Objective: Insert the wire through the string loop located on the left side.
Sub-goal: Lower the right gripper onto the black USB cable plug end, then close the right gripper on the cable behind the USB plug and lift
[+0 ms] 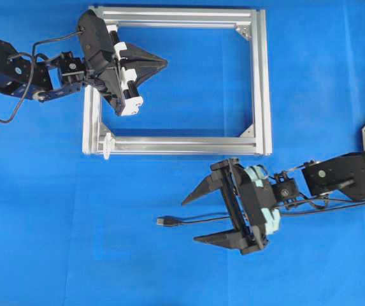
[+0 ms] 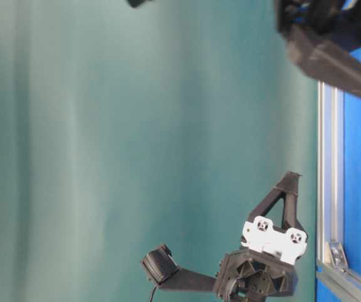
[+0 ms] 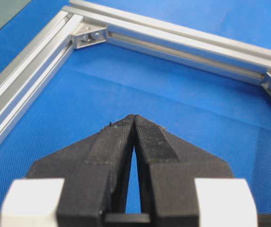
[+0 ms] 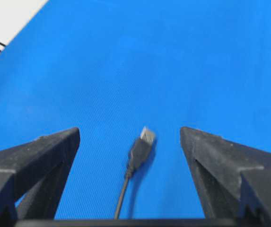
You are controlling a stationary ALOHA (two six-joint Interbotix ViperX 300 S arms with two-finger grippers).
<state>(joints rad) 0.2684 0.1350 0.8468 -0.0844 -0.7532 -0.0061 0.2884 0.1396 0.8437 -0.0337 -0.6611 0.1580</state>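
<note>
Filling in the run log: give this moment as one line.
left claw shut, over frame | right claw open, plug between fingers | cable on mat, not held | loop unthreaded

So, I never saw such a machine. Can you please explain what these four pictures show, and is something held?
Two robot arms work over a blue table, each ending in a two-fingered gripper. One picture looks down from above, one sideways from table level, and two from cameras on the wrists. The left gripper is shut and empty, above the silver frame. The right gripper is open, with the wire lying on the table between its fingers, not held. Its plug shows in the right wrist picture. The small white string loop sits at the frame's lower left corner.
</note>
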